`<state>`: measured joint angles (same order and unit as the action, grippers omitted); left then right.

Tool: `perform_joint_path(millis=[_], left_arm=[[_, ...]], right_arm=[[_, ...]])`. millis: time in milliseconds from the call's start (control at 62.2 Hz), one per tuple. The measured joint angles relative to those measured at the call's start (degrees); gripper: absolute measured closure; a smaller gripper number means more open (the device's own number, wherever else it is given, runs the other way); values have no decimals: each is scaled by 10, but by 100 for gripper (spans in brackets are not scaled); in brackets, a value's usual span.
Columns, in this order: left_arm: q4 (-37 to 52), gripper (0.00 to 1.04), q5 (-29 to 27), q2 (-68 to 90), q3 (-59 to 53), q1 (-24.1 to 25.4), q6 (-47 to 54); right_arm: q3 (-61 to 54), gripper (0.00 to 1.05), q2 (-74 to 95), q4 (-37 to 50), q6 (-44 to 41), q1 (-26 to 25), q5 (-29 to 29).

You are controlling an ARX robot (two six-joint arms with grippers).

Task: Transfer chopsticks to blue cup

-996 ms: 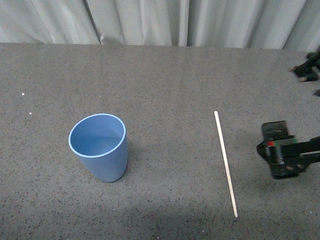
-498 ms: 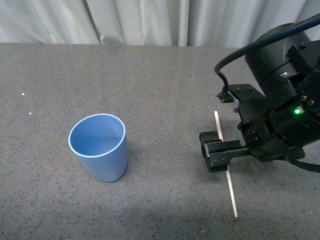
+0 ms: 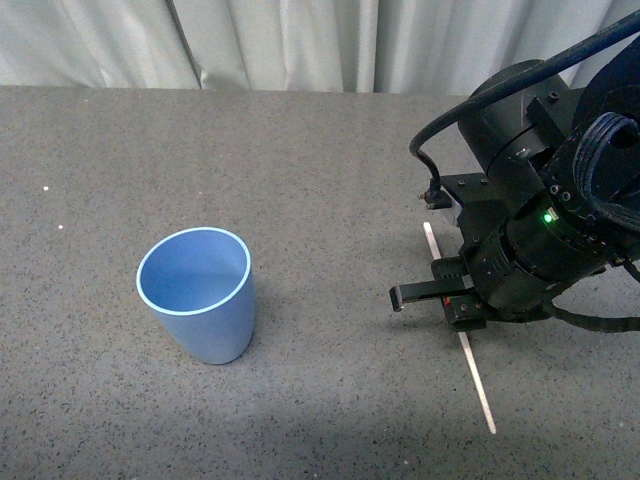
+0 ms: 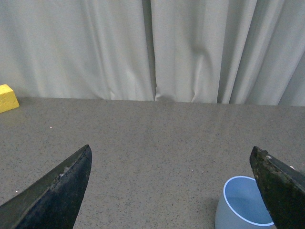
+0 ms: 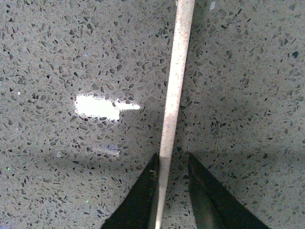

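Observation:
The blue cup [image 3: 198, 293] stands upright and empty on the grey table, left of centre; it also shows in the left wrist view [image 4: 243, 204]. The chopsticks [image 3: 478, 375], one thin pale stick, lies on the table at the right, its middle hidden under my right arm. My right gripper [image 3: 455, 307] is down at the table and closing on the stick near its middle. In the right wrist view the stick [image 5: 174, 90] runs between the two dark fingertips [image 5: 144, 191]. My left gripper [image 4: 171, 186] is open and empty, well above the table, with the cup beside one finger.
A grey speckled table [image 3: 300, 180] runs back to pale curtains [image 3: 300, 40]. A yellow block [image 4: 7, 98] sits at the table's far edge in the left wrist view. A black cable [image 3: 440, 140] loops off my right arm.
My right arm came in from the right edge, lowered over the stick and is closing on it. The stick's near end has shifted slightly to the right. The cup has not moved.

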<state>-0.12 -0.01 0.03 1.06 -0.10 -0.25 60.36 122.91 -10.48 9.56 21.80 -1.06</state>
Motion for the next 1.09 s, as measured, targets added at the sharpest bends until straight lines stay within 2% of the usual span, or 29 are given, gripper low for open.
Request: perform_joint_path(millis=[112, 305, 450, 546, 771, 852, 996, 1093], left_arm=[[0, 7, 0, 0, 0, 0, 0], [0, 7, 0, 0, 0, 0, 0], [0, 7, 0, 0, 0, 0, 0], [0, 7, 0, 0, 0, 0, 0], [0, 7, 0, 0, 0, 0, 0], [0, 7, 0, 0, 0, 0, 0], [0, 7, 0, 0, 0, 0, 0], [0, 7, 0, 0, 0, 0, 0]], right_arm=[[0, 104, 0, 0, 4, 0, 2], [-30, 104, -18, 44, 10, -4, 12], [-96, 104, -75, 165, -20, -1, 10], [-129, 104, -127, 277, -56, 6, 33], [-175, 104, -174, 563, -97, 35, 161], [-179, 104, -174, 665, -91, 50, 240], [-158, 104, -157, 690, -89, 73, 331], [-126, 104, -130, 674, -91, 86, 358]])
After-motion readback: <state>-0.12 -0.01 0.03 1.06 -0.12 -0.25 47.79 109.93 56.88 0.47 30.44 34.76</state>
